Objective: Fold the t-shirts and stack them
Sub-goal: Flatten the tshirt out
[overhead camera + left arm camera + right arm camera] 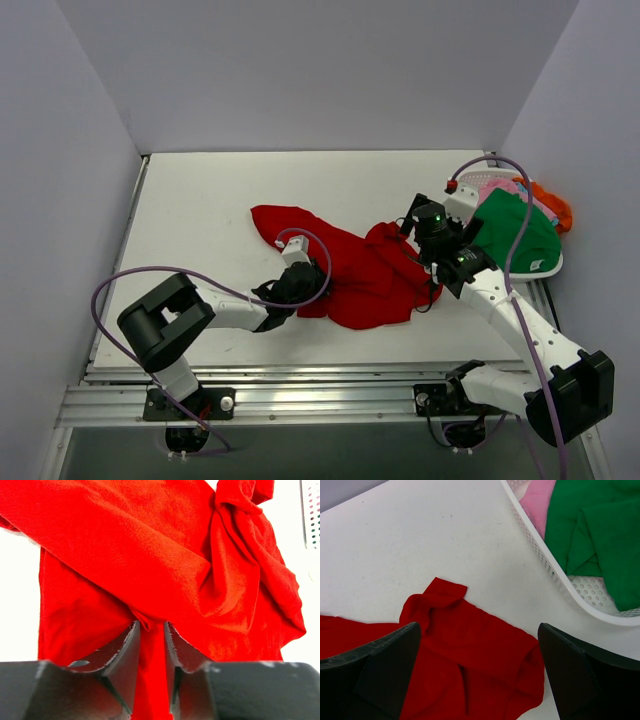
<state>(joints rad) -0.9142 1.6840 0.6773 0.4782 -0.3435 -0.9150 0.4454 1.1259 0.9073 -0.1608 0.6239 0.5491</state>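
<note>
The bright red t-shirt (360,275) lies crumpled on the white table, spread from centre left to centre right. My left gripper (300,285) sits at its near left edge. In the left wrist view the gripper (151,630) is slightly open over a fold of the red t-shirt (150,555). My right gripper (420,235) hovers over the shirt's right end. In the right wrist view it (479,635) is wide open and empty above the red cloth (470,665). A green t-shirt (515,230), a pink one (520,188) and an orange one (555,205) lie in the basket.
A white slatted basket (470,180) stands at the table's right edge, close to the right arm; its rim (540,560) shows with the green shirt (590,530) and the pink one (537,500). Grey walls enclose the table on three sides.
</note>
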